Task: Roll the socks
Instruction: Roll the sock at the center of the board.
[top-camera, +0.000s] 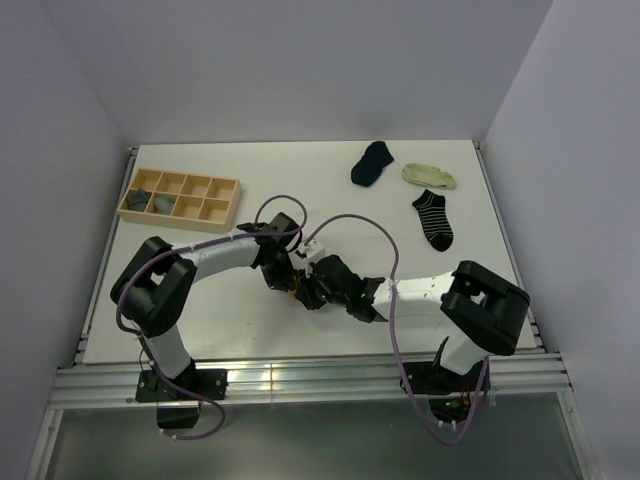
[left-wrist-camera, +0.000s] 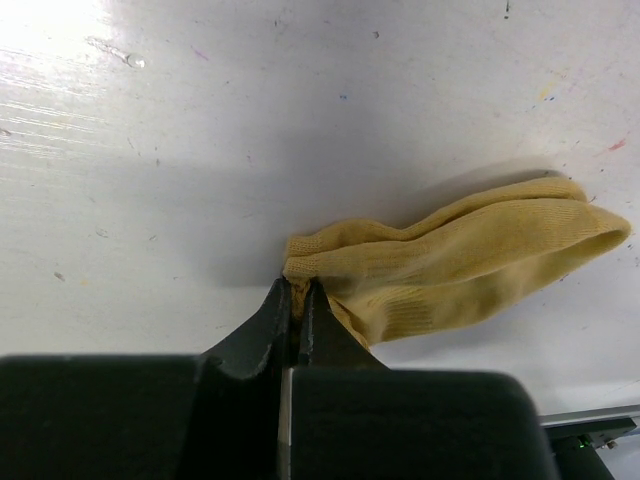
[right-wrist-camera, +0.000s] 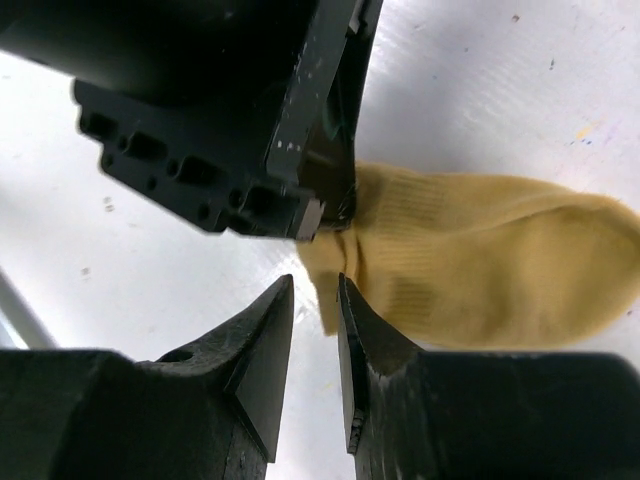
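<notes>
Left gripper (left-wrist-camera: 297, 287) is clamped shut on the bunched edge of the mustard-yellow sock (left-wrist-camera: 470, 265), which is laid on the white table (left-wrist-camera: 250, 120). Right gripper (right-wrist-camera: 316, 284) is held narrowly apart, and a corner of that sock is seen between its fingertips. Only in the top view are the navy sock (top-camera: 372, 163), cream sock (top-camera: 429, 176), striped sock (top-camera: 433, 219) and wooden tray (top-camera: 180, 198) shown, while the yellow sock is almost hidden under the grippers.

Top: fixed high behind the arms, looking down over the whole table (top-camera: 300, 190). Left wrist: low, very near the tabletop, facing past own jaws onto the sock (left-wrist-camera: 470, 270). Right wrist: equally near, facing the same sock (right-wrist-camera: 480, 270), plus the left gripper (right-wrist-camera: 335, 210).
</notes>
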